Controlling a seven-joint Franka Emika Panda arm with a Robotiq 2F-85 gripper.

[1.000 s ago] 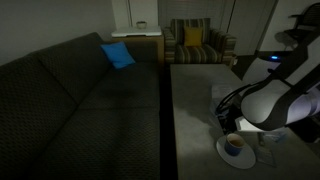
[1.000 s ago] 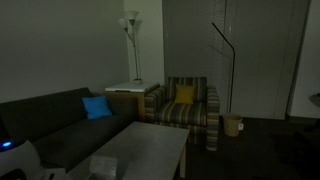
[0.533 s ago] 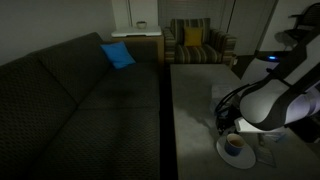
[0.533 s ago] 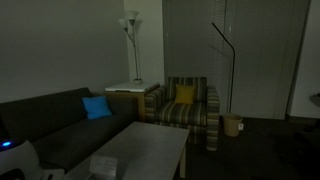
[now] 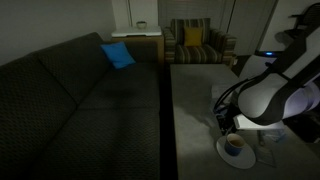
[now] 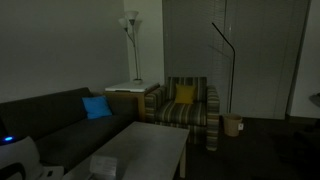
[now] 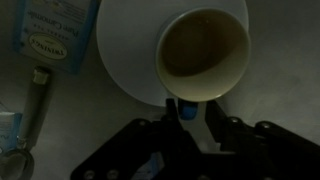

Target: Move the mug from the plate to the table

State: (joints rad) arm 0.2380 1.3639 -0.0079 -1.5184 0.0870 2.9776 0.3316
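The dark-blue mug (image 7: 205, 55), tan inside, stands on the white plate (image 7: 125, 50) in the wrist view. Its blue handle (image 7: 187, 110) points toward me and lies between my fingers. My gripper (image 7: 190, 108) is open around the handle, with the left finger close to it and a gap on the right. In an exterior view my gripper (image 5: 227, 122) hangs low just behind the mug (image 5: 234, 145) on the plate (image 5: 240, 158), near the front end of the grey table (image 5: 190, 100). The mug and plate are out of view in the exterior view that shows the table (image 6: 150, 148) from its other end.
A white-and-blue packet (image 7: 55, 35) lies left of the plate, with a spoon (image 7: 12, 135) below it. A dark sofa (image 5: 80, 100) runs along the table. A striped armchair (image 5: 192, 42) stands beyond the table's far end.
My arm has shifted a little, and the gripper has risen slightly. The mug and plate have not moved.
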